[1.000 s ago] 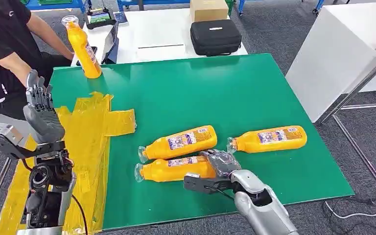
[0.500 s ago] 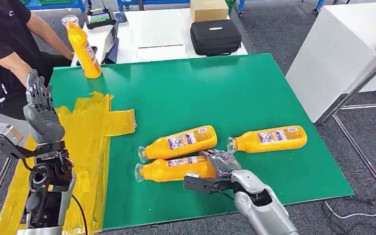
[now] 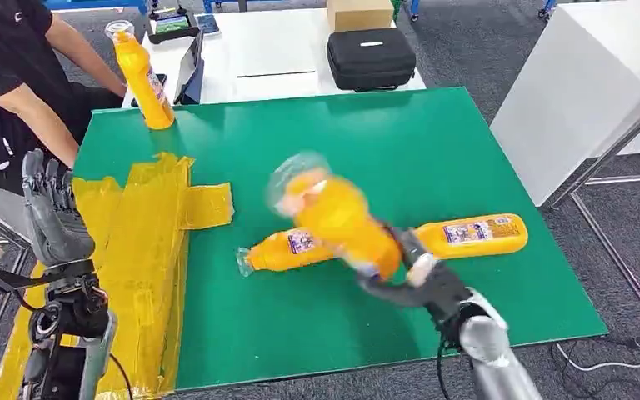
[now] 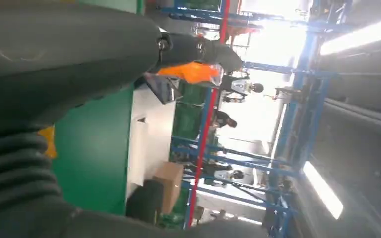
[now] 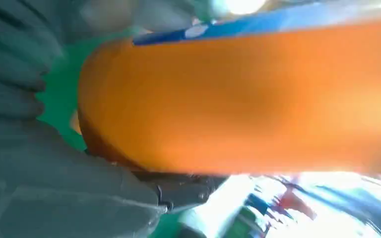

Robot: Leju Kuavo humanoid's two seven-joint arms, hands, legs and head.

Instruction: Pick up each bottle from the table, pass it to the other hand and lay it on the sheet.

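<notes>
The head view looks forward and down from high on the robot over the whole flat green table top (image 3: 433, 150). Each wrist view sits very close behind its own hand and is turned. The right wrist view shares the blurred orange plastic bottle (image 3: 342, 218) (image 5: 258, 99) with the head view.
</notes>
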